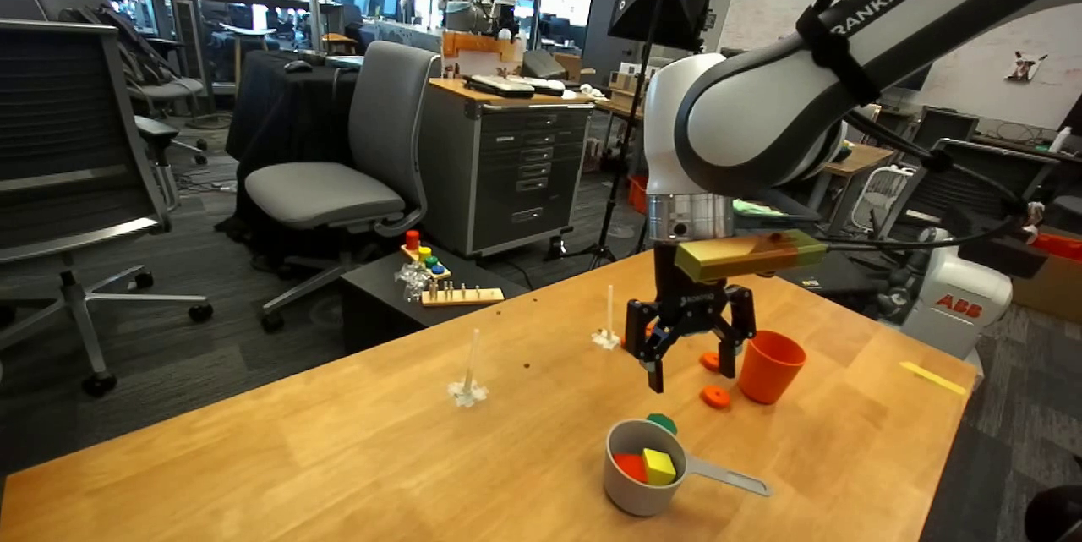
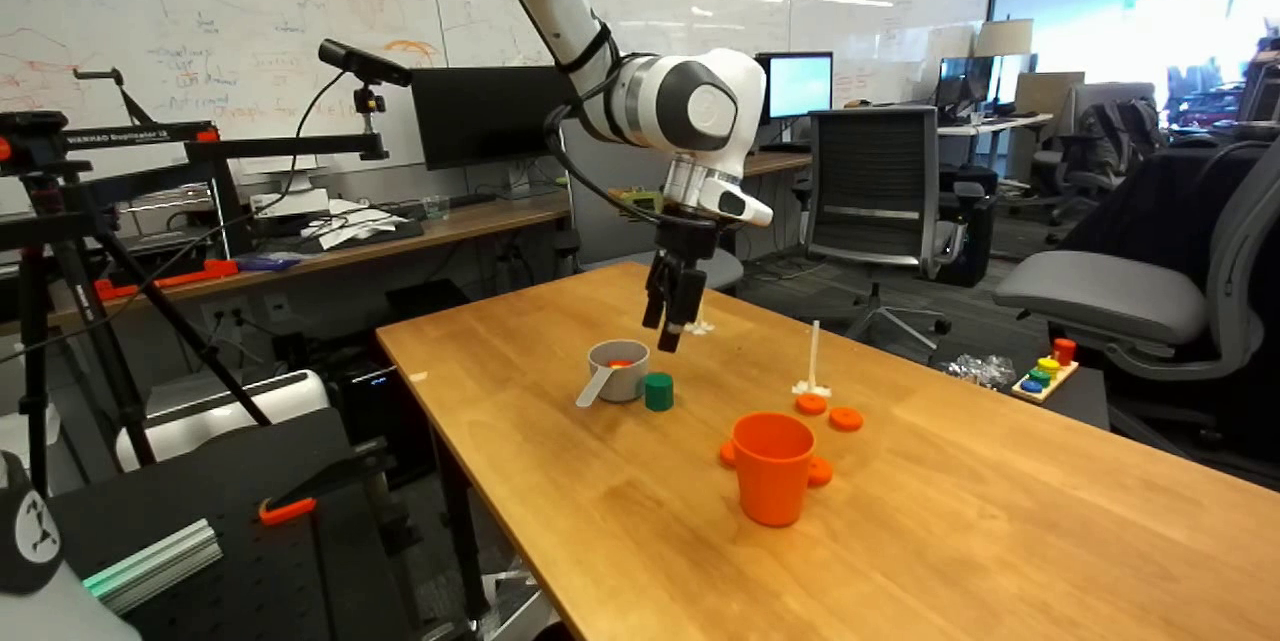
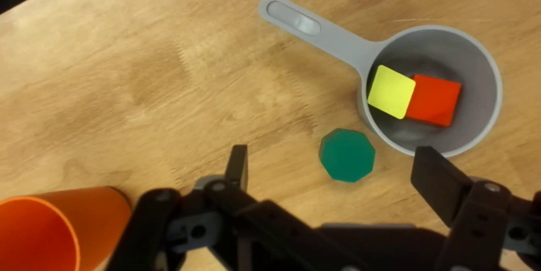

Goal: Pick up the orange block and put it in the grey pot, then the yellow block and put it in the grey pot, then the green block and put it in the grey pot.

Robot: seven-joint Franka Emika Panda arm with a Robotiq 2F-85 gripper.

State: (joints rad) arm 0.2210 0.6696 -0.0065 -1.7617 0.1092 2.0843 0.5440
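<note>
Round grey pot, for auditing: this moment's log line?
grey pot: orange-red square block, yellow square block; wooden table: green octagonal block; black gripper: open

Both exterior views share the table [image 1: 338, 457]; wrist view looks down.

Plain grey for the grey pot [image 3: 473, 68], upper right of the wrist view, darker inside; bright red-orange for the orange block [image 3: 434, 101] and lemon yellow for the yellow block [image 3: 392, 92]; even, deep green for the green block [image 3: 348, 155], right of centre; orange for the cup [image 3: 91, 222], lower left, redder within; black for the fingers [image 3: 439, 183] along the bottom edge; honey-brown with streaked wood grain for the worktop [image 3: 127, 93]; in an exterior view, white with dark grey bands for the arm [image 1: 752, 123], upper right, and yellow for the strip [image 1: 932, 377], far right
</note>
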